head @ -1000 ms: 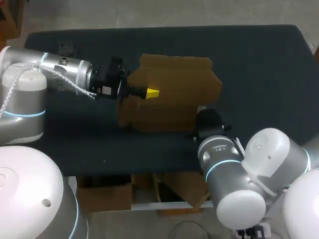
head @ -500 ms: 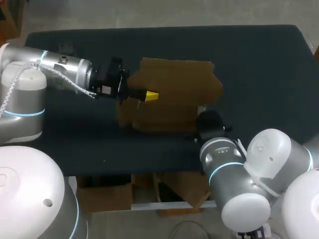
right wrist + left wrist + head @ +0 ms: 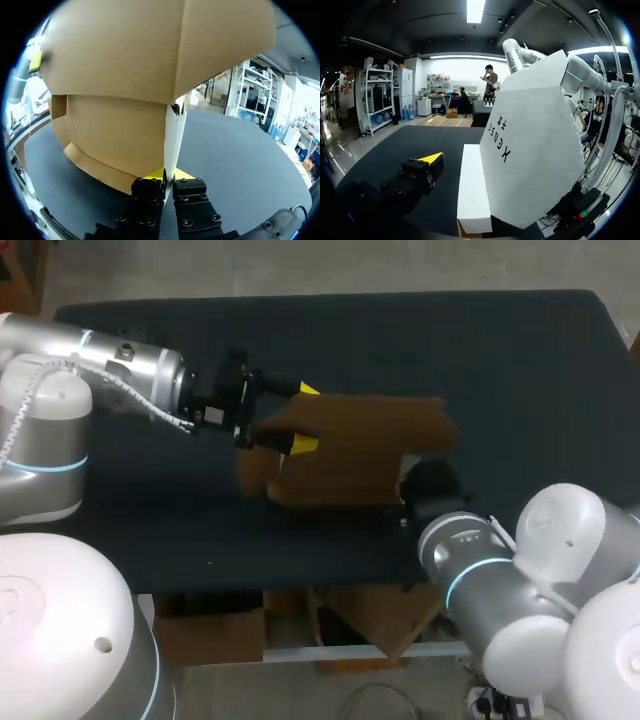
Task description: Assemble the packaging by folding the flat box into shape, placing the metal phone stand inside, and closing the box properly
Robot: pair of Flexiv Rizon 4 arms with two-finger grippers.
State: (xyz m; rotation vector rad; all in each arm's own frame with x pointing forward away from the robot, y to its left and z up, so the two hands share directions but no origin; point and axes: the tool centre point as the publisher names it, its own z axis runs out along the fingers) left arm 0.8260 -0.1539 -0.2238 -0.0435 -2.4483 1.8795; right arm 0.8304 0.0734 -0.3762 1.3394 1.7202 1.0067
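The brown cardboard box stands half folded in the middle of the table, its wide flap tilted up. My left gripper is open at the box's left end, one yellow fingertip behind the flap's edge and one in front. In the left wrist view the flap's white outer face rises beside one fingertip; the other finger is hidden. My right gripper is shut on the box's thin near-right wall. In the head view that gripper is hidden under its own wrist. No phone stand is identifiable.
The dark table has free room to the right of and behind the box. A small grey item lies near the back left corner. Cardboard boxes sit under the table's front edge.
My left gripper has gone from shut to wide open at the flap's left edge. The wide flap has swung up from lying flat. My right arm has shifted slightly right.
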